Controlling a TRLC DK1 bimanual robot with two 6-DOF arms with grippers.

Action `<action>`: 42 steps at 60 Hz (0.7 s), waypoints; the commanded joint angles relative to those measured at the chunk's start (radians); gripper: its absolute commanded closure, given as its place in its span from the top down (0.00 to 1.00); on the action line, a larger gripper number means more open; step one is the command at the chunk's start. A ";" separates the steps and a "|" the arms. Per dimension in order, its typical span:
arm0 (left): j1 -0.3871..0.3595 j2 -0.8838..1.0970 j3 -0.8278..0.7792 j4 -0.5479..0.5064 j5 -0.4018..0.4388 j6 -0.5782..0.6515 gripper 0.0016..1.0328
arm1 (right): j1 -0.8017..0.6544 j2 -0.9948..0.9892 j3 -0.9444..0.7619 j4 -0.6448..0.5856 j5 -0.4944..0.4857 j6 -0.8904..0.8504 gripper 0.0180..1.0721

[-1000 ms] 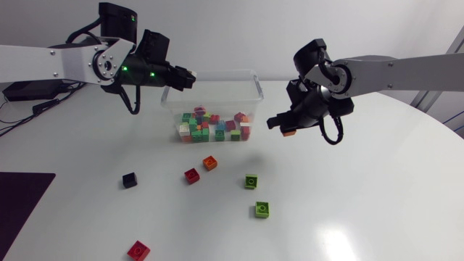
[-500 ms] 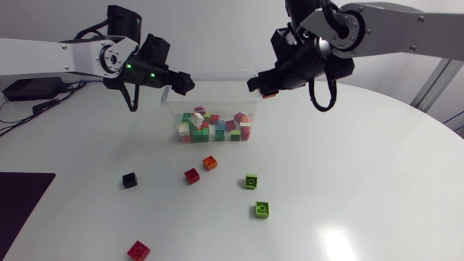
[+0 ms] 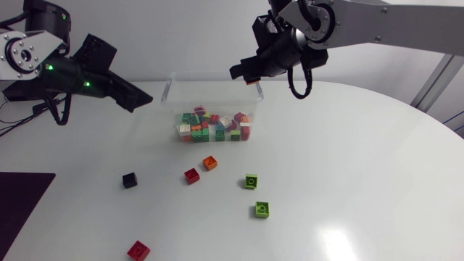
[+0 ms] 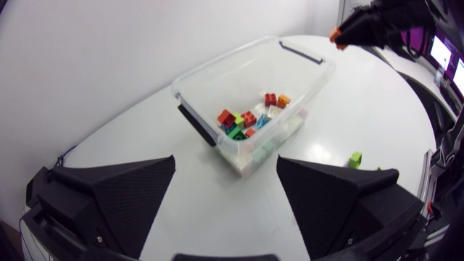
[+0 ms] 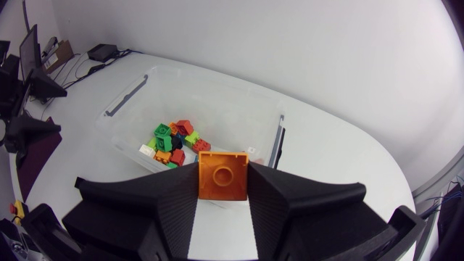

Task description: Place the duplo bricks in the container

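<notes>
R gripper (image 3: 245,72) is clamped on a small orange square duplo brick (image 3: 251,80), one finger on each side. In the R wrist view the brick (image 5: 223,175) sits hollow underside toward the cam between both fingers (image 5: 167,196). I've got it in the air over the right end of the clear plastic rectangular container (image 3: 168,87), about at its rim, not touching.

The container holds a pile of mixed bricks (image 3: 214,125) in red, green, orange, white etc., bunched toward its near side.

L gripper (image 3: 141,100) is off to the left of the container, apart from it, with the fingers spread wide and nothing btwn them. The L wrist view confirms this: the L gripper (image 4: 226,163) shows a gap w/ only the container (image 4: 217,64) well ahead.

Loose bricks on the white round table (image 3: 362,181), all in front of the container:
- An orange brick (image 3: 210,162) and a red brick (image 3: 191,175), just beside each other.
- A black brick (image 3: 129,180) further left.
- A lime-green brick (image 3: 251,180).
- A second green brick (image 3: 262,209), nearer me.
- Another red brick (image 3: 138,250) at the near edge.
</notes>
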 commanded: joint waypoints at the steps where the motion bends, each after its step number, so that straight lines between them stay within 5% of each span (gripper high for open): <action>1: 0.039 -0.015 -0.075 -0.025 0.024 0.111 0.95 | 0.011 0.052 0.063 0.013 0.000 -0.019 0.31; 42: 0.165 -0.026 -0.283 -0.096 0.027 0.431 0.95 | 0.020 0.342 0.324 0.054 0.010 -0.078 0.35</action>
